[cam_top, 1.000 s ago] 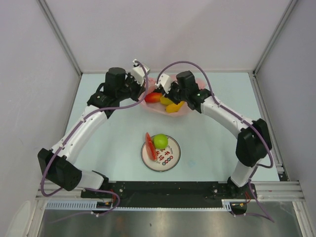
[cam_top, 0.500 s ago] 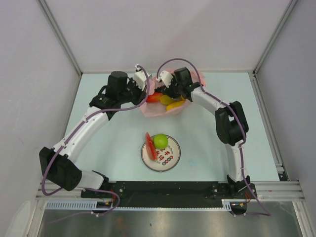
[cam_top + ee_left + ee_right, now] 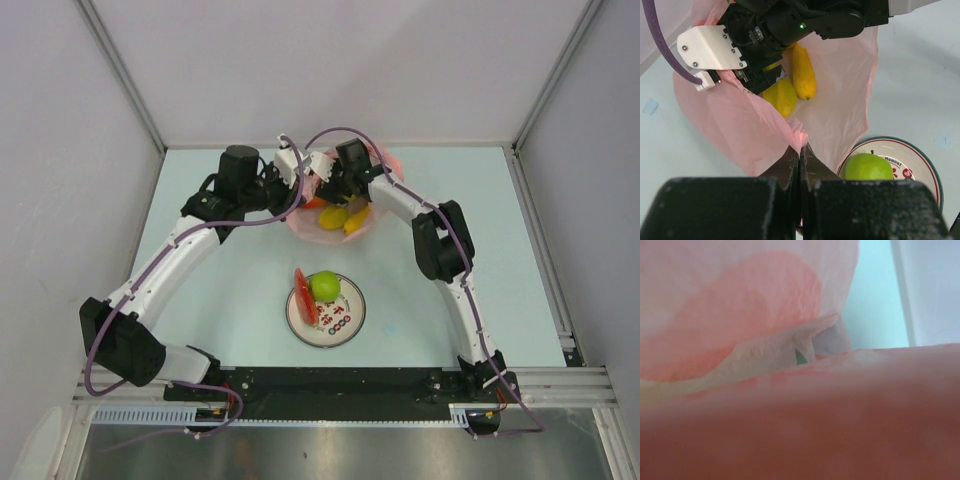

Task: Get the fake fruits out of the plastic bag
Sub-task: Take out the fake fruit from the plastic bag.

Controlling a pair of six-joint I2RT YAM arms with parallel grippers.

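Pink plastic bag (image 3: 735,130) sits far centre, mouth open. Lemon (image 3: 780,96) and banana (image 3: 803,72) lie inside, touching. Left gripper (image 3: 800,159) pinched tight on bag's left rim. Right gripper (image 3: 764,79) reaches into bag; its spread cannot be told. Near plate (image 3: 914,165) holds green apple (image 3: 868,167) and watermelon slice (image 3: 300,287).

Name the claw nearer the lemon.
Right. The right claw is inside the plastic bag beside the lemon; the left claw pinches the bag's rim, farther off.

A lab robot cell. White panels (image 3: 340,60) and aluminium posts (image 3: 120,75) wall in the table (image 3: 250,270). A black rail (image 3: 350,380) lines its near edge.
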